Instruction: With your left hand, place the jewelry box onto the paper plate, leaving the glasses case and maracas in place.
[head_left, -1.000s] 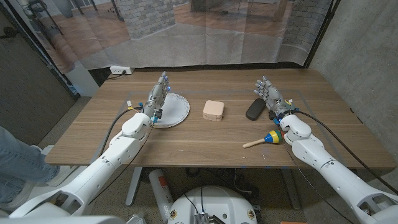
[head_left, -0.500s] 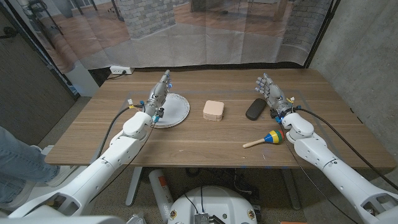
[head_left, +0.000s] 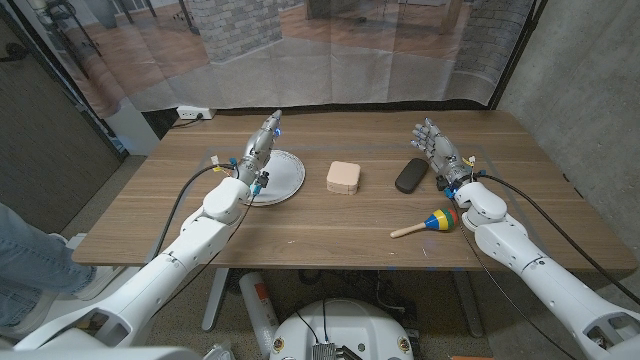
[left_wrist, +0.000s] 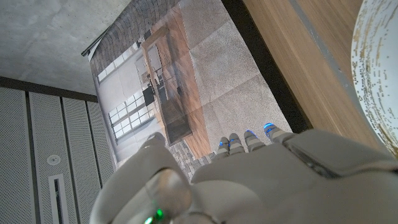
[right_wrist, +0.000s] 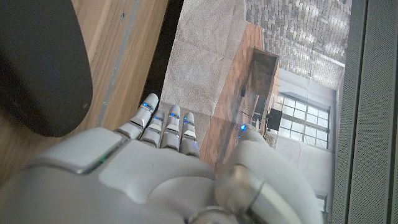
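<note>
Tan and square with soft corners, the little jewelry box (head_left: 344, 178) sits alone in the middle of the brown wooden table (head_left: 300, 235), just beside the round white paper plate (head_left: 283, 177). Your left hand (head_left: 257, 149) hangs over the plate's far-left edge, fingers straight, holding nothing. So the job has not started; you are at the reach. Next, move that hand across the plate to the box and close around it. Your right hand (head_left: 435, 148) is empty with fingers apart, beside the black glasses case (head_left: 411, 175). Leave the case and the colourful maraca (head_left: 428, 223) alone.
</note>
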